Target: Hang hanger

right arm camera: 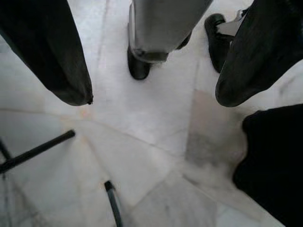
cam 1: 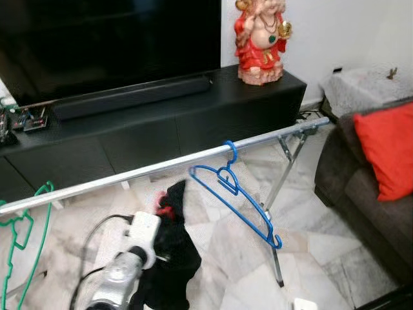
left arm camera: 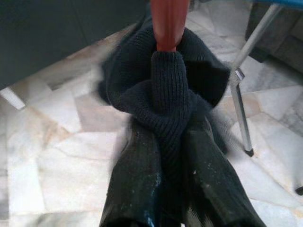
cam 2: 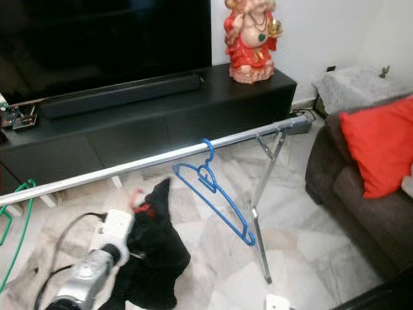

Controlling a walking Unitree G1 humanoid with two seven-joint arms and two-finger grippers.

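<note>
Hanger in red [cam 1: 166, 208], draped with a dark knitted garment [cam 1: 169, 258], is sitting in our left gripper [left arm camera: 169, 156] below the silver rail [cam 1: 161, 168], over the marble floor [cam 1: 213, 239]. We are seeing the left gripper's fingers [left arm camera: 137, 179] closing narrow on the knit wrapped round the red neck, so the hold is on garment and hanger together. The red part is showing at the top of the cloth, just under the rail and not touching it.

Open room: we are noting a bare stretch of rail between the green hanger [cam 1: 22, 226] hanging at the robot's far left and the blue hanger [cam 1: 235, 194] hooked further right. The blue one is hanging tilted, its lower end near the rack's leg [cam 1: 279, 194]. Behind the rail a black TV cabinet [cam 1: 161, 123] is standing close; a dark sofa with a red cushion [cam 1: 387, 152] is bounding the right side.

Right gripper [right arm camera: 151, 71] is hanging low over the floor, fingers spread wide, holding nothing.
</note>
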